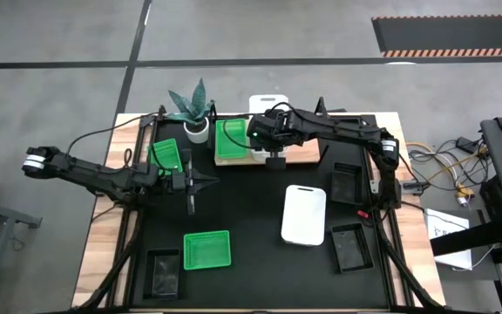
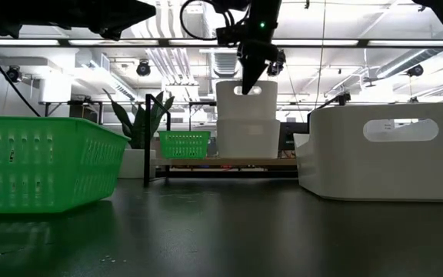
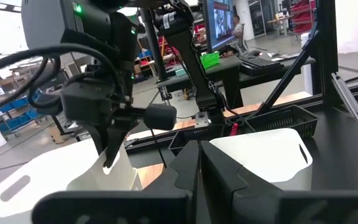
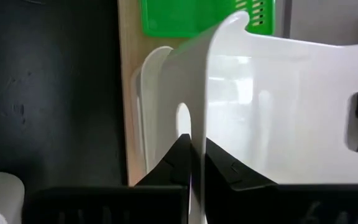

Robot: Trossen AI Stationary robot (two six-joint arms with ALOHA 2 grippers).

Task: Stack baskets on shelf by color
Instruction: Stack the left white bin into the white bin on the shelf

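On the wooden shelf (image 1: 303, 155) at the table's far edge sit a green basket (image 1: 232, 139) and a white basket (image 2: 246, 138). A second white basket (image 2: 246, 100) stands in the lower one, with my right gripper (image 2: 251, 83) shut on its top edge from above. My left gripper (image 1: 190, 185) hovers shut and level over the table's left middle, holding nothing. Loose on the table lie two green baskets (image 1: 207, 250) (image 1: 166, 155), one white basket (image 1: 304, 215) and three black baskets (image 1: 347, 183) (image 1: 352, 247) (image 1: 163, 270). My right gripper pinches the upper white basket's end wall at the rim (image 4: 194, 127), just above its handle slot (image 4: 183, 118). One finger is inside the basket and one outside. The fingers slant down from above. The basket's lower part sits inside the white basket (image 4: 146, 93) on the shelf.
A potted plant (image 1: 194, 109) stands at the shelf's left end, beside a black post (image 2: 148, 138). In the low view, the near green basket (image 2: 41, 161) and the loose white basket (image 2: 387, 150) flank an open lane of table top.
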